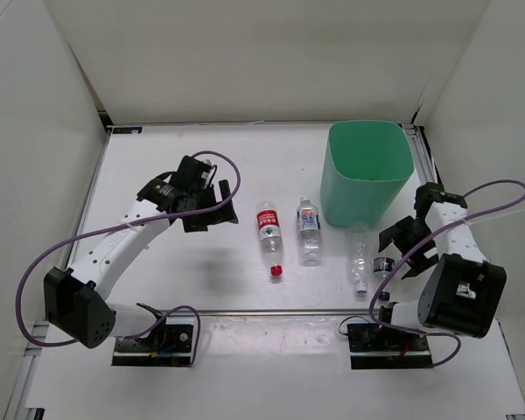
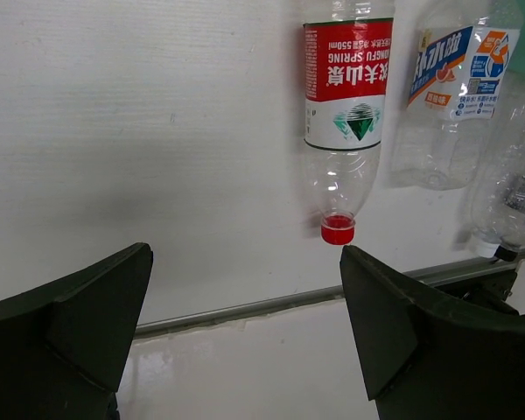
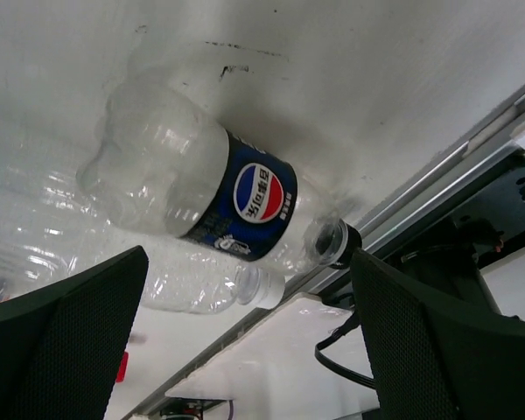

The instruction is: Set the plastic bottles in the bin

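Both claws wide open, nothing held. Right claw (image 1: 399, 252) hangs over the short bottle (image 3: 201, 188), which lies beside the clear bottle (image 1: 359, 254), just short of the bin (image 1: 367, 197). I judge that's lined up for a pinch. Left claw (image 1: 212, 210) faces the red bottle (image 2: 346, 114) (cap toward me), blue-white bottle (image 2: 451, 79) alongside. All four lie on the table (image 1: 245, 157).

Robotics lab, white-walled test enclosure (image 1: 262, 52), robot arms (image 1: 114, 254) bolted to white table (image 1: 201, 271)
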